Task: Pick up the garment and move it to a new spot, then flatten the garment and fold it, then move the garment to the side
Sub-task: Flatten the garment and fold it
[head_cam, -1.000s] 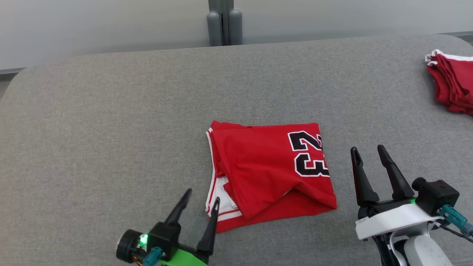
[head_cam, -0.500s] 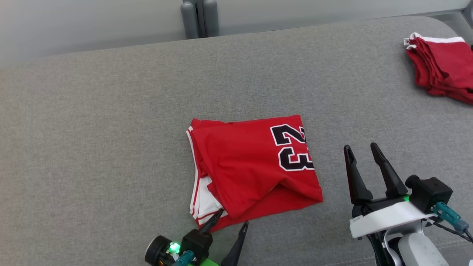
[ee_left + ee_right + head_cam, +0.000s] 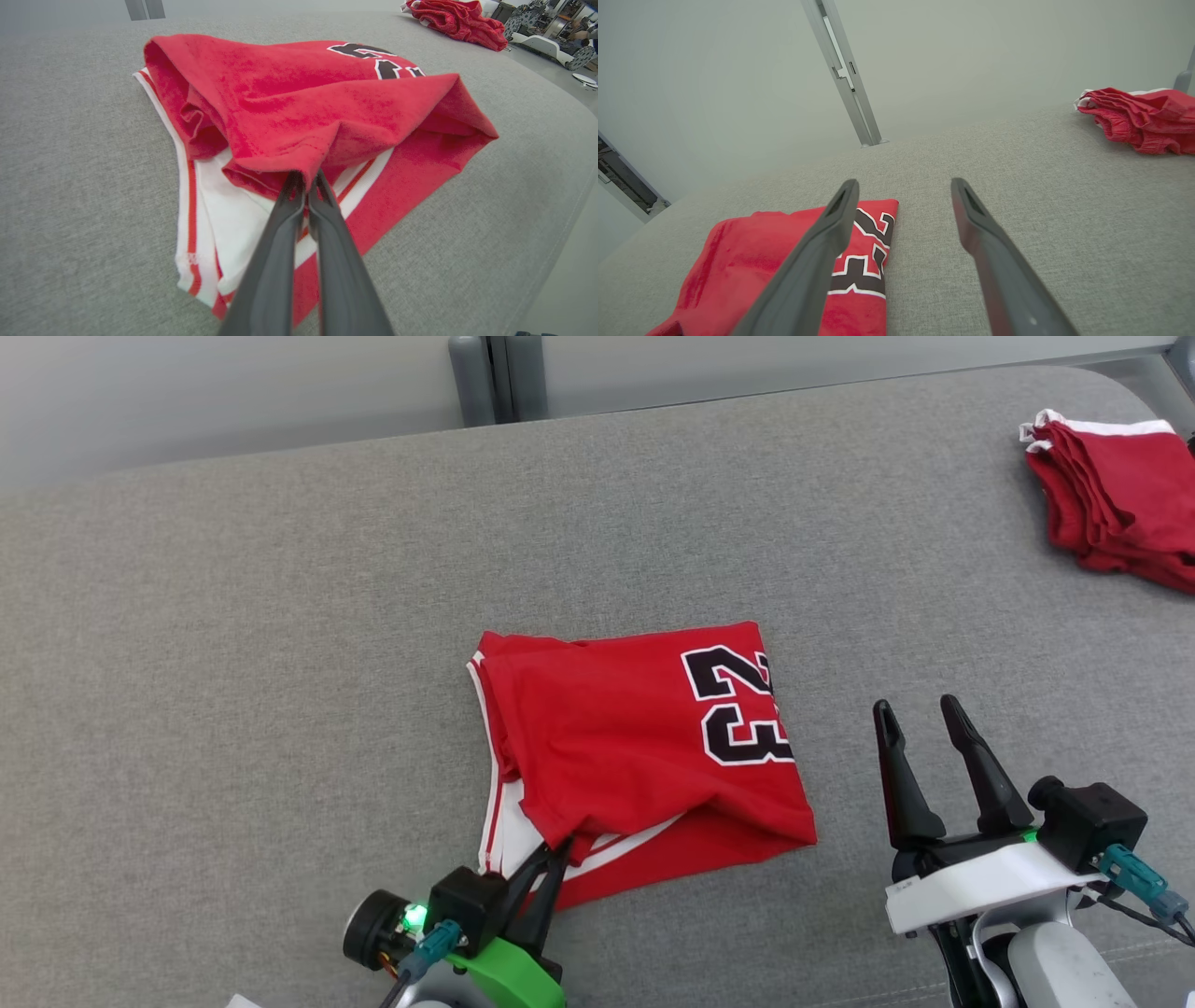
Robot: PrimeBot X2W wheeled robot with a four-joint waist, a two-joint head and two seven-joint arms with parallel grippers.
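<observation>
While the folded red garment (image 3: pixel 644 747) lies mid-frame on the grey surface (image 3: pixel 280 616), its lower edge is pinched between the closed fingers of the left gripper (image 3: pixel 553 851) at lower centre. The right gripper (image 3: pixel 920 719) is spread open at lower right, clear of the cloth. A red pile (image 3: pixel 1111 495) is seen at upper right.
</observation>
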